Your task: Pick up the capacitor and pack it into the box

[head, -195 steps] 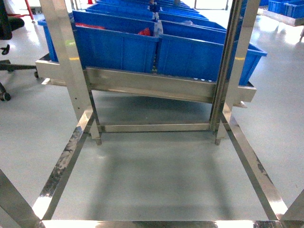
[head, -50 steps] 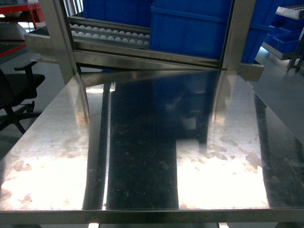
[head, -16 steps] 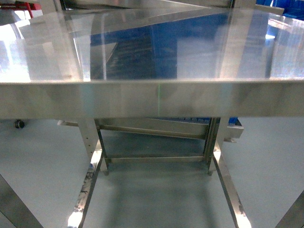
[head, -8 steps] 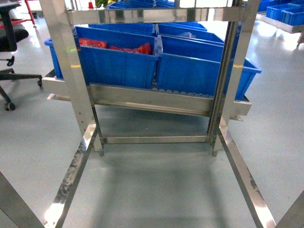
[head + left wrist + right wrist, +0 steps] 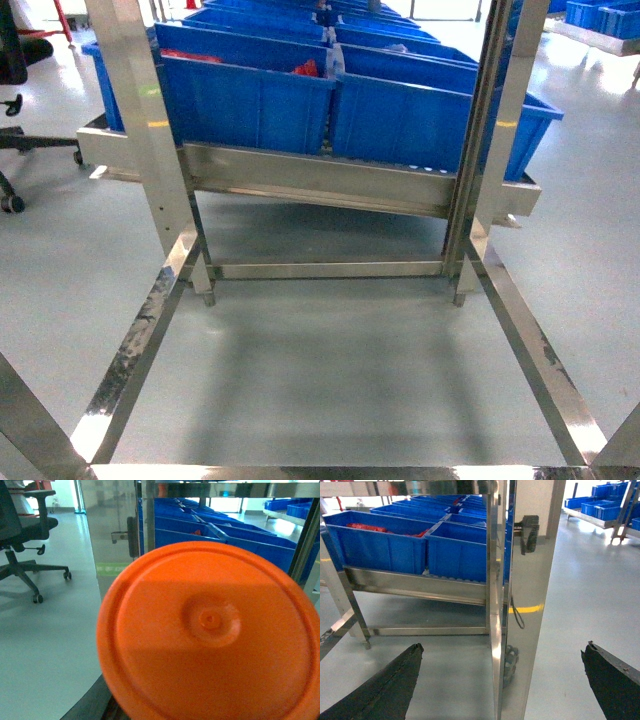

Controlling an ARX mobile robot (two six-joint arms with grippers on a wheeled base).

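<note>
A big round orange face with a small moulded nub, which I take for the capacitor (image 5: 210,635), fills most of the left wrist view and hangs above the floor. It hides the left gripper's jaws; only a dark sliver of a finger (image 5: 107,705) shows beneath it. In the right wrist view my right gripper (image 5: 502,650) is open, its two dark fingertips far apart with nothing between them. A steel post (image 5: 520,605) stands behind the gap. The box is out of view. Neither gripper shows in the head view.
A steel rack (image 5: 140,130) holds blue crates (image 5: 245,100) on a sloped shelf, some with red parts inside. Low steel rails (image 5: 130,360) frame the grey floor in front. An office chair (image 5: 25,535) stands at the left.
The head view has swung down: a second ago it showed the steel tabletop's front edge, then the rack and crates, and now the crates sit higher in the frame.
</note>
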